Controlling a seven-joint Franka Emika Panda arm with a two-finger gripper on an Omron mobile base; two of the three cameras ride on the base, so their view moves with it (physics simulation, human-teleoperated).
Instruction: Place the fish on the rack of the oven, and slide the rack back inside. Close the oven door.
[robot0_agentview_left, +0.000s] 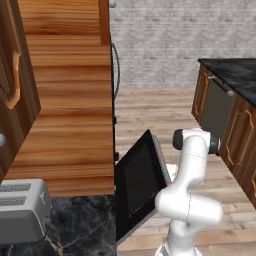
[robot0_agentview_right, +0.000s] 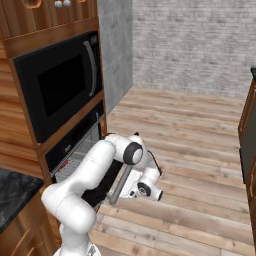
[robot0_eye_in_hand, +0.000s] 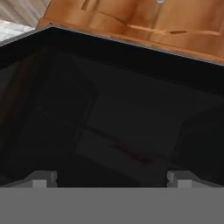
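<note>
I am holding my gripper (robot0_eye_in_hand: 111, 180) spread wide with nothing between the jaws, and the two fingertips (robot0_eye_in_hand: 43, 178) are standing well apart at the bottom of the hand view. I am looking straight onto the dark glass of the oven door (robot0_eye_in_hand: 113, 87), with its upper edge running below the wood cabinet front (robot0_eye_in_hand: 131, 17).

In the left base view the oven door (robot0_agentview_left: 142, 180) is hanging tilted, neither flat down nor shut, just beside my arm. In the right base view the oven (robot0_agentview_right: 75, 145) is sitting under the microwave (robot0_agentview_right: 60, 85).

Through the glass I am making out a faint red streak, probably the fish (robot0_eye_in_hand: 133, 155), lying near the middle of a pale slab that may be the rack (robot0_eye_in_hand: 100, 146); the view is too murky to be sure of either.

I am judging the fish to be small, light, soft and a bit slippery, so I would be pinching it gently across the thick middle of its body, not by the tail. The door is a stiff, hinged panel with slick glass. I am favouring its bar handle or its upper edge for pushing, never the glass.
</note>
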